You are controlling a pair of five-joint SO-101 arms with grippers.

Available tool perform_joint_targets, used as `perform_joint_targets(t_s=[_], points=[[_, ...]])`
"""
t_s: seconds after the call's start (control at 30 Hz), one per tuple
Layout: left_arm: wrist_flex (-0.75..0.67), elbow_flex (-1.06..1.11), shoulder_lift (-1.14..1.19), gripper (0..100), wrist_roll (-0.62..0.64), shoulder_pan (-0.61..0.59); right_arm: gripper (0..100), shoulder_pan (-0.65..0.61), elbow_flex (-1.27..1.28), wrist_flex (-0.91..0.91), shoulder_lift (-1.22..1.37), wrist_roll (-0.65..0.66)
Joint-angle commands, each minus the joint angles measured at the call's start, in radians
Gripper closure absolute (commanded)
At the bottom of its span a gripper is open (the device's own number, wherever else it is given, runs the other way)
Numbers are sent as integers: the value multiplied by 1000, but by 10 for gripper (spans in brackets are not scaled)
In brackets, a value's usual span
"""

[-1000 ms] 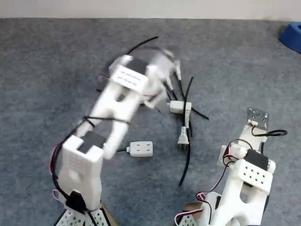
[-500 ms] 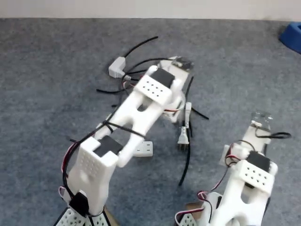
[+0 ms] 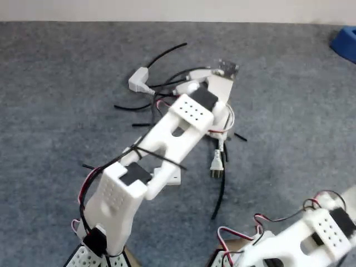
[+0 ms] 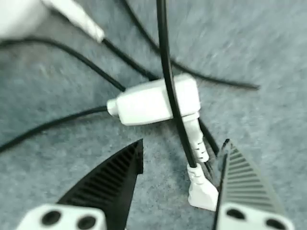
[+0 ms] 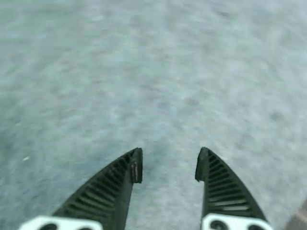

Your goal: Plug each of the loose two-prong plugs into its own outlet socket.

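One plug seemingly seated already: left end effector [image 4: 182,143] hung released above a loose two-prong plug [image 4: 201,191]; right end effector [image 5: 168,165] gaped empty.

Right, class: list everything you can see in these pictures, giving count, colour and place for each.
loose two-prong plug: one, white, beside the left arm.
outlet socket: one, white, partly under the left arm.
cord-end piece: one, white, far left of the tangle.
outlet block: one, white, crossed by a black cord.
cords: several, black, tangled mid-surface.
blue object: one, far right edge.
surface: grey.
left gripper: open, above the outlet block.
right gripper: open, above bare surface.
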Motion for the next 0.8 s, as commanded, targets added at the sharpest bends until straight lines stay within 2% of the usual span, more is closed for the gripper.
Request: perform_joint_targets(t_s=[0.0, 0.07, 0.37, 0.5, 0.6, 0.77], points=[[-17, -16, 50, 734, 12, 39, 815, 87, 1, -10, -24, 60], [-29, -16, 84, 738, 12, 41, 815, 102, 15, -13, -24, 100], [-28, -15, 127, 817, 0, 21, 815, 101, 27, -12, -24, 110], [-17, -18, 117, 851, -133, 19, 815, 94, 27, -12, -24, 110], [58, -19, 87, 881, -216, 24, 815, 94, 27, -12, -24, 112], [176, -18, 41, 912, -255, 15, 815, 94, 27, -12, -24, 112]])
